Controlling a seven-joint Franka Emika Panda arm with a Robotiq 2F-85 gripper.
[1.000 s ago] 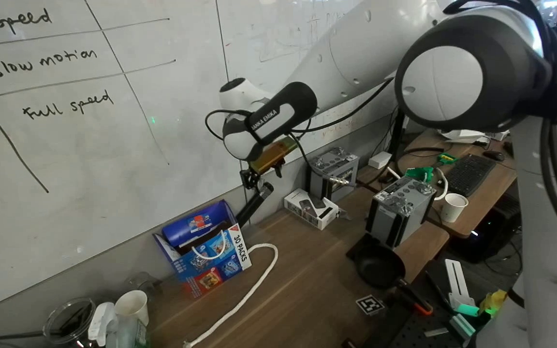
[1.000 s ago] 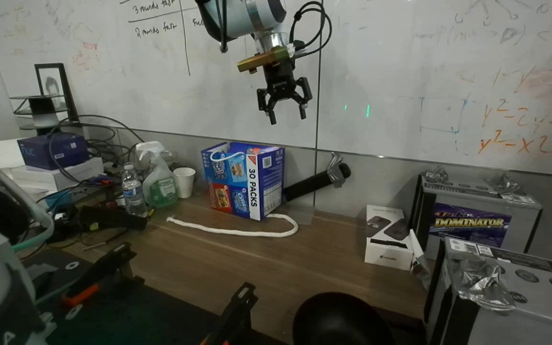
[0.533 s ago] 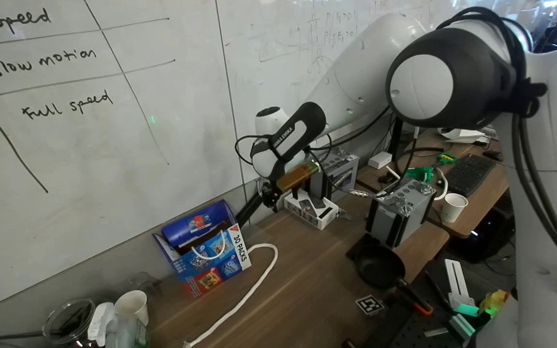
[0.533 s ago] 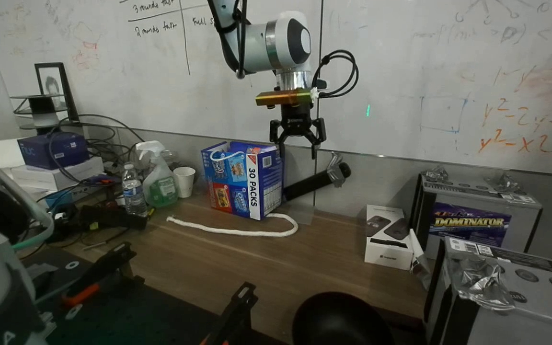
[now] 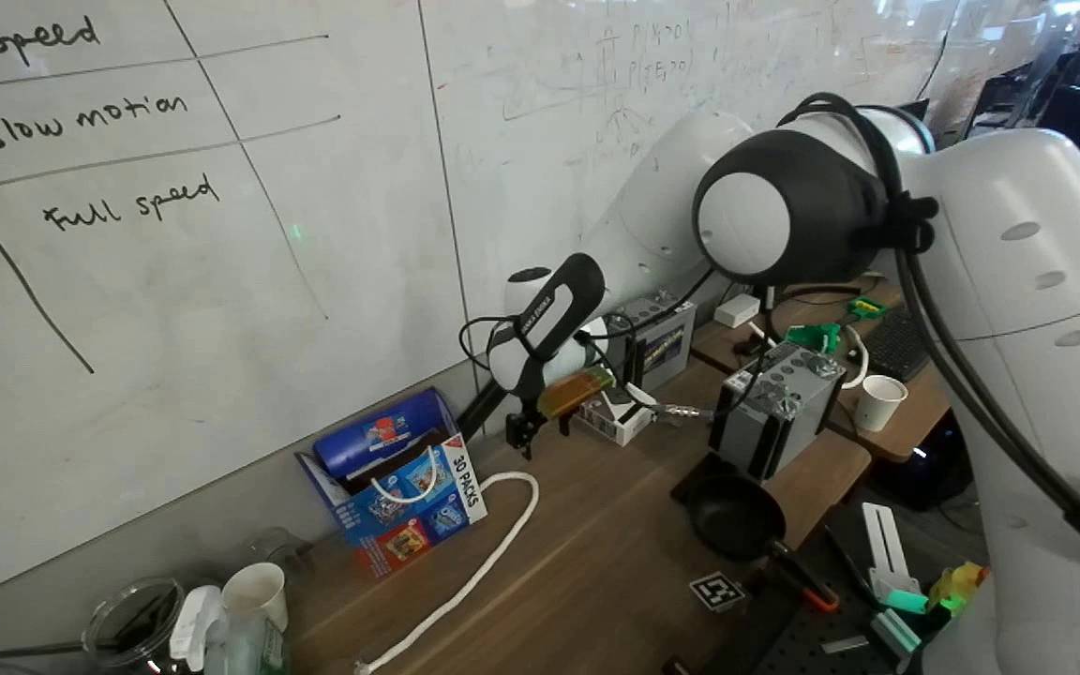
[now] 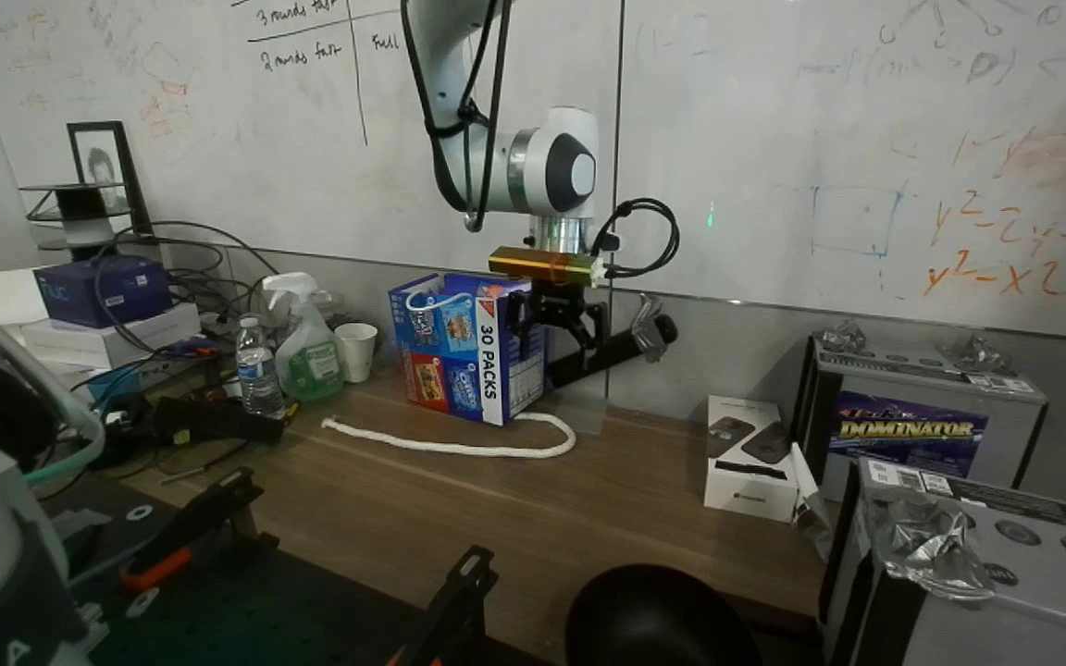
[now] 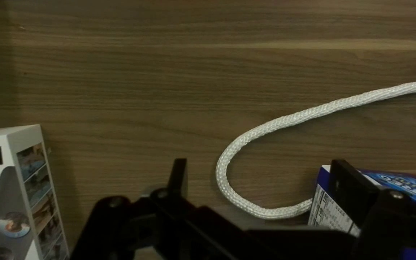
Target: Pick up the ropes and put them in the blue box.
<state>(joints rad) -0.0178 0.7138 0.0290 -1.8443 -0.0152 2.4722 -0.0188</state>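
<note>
A white rope [image 6: 459, 450] lies curved on the wooden table, also seen in an exterior view [image 5: 502, 551] and the wrist view [image 7: 284, 122]. Where it meets the box corner, its end is hidden. The blue box [image 6: 526, 384] with "30 PACKS" on it stands open-topped against the wall; it also shows in an exterior view [image 5: 406, 539]. A white cord loop [image 6: 440, 302] hangs over its front rim. My gripper [image 7: 259, 162] is open and empty. It is above the table beside the box, apart from the rope; in an exterior view [image 6: 559, 353] one finger overlaps the box's side.
A black tube [image 6: 602, 359] leans behind the gripper, right of the box. A white phone box [image 6: 750, 495] and grey cases [image 6: 922, 453] stand to the right. A black pan [image 6: 658, 620] is in front. A spray bottle [image 6: 311, 356] and paper cup [image 6: 356, 351] stand left. The whiteboard [image 6: 755, 139] is behind.
My gripper has come down from in front of the whiteboard, shifting right and then slightly left, to beside the box. It stays open. The rope and box have not moved.
</note>
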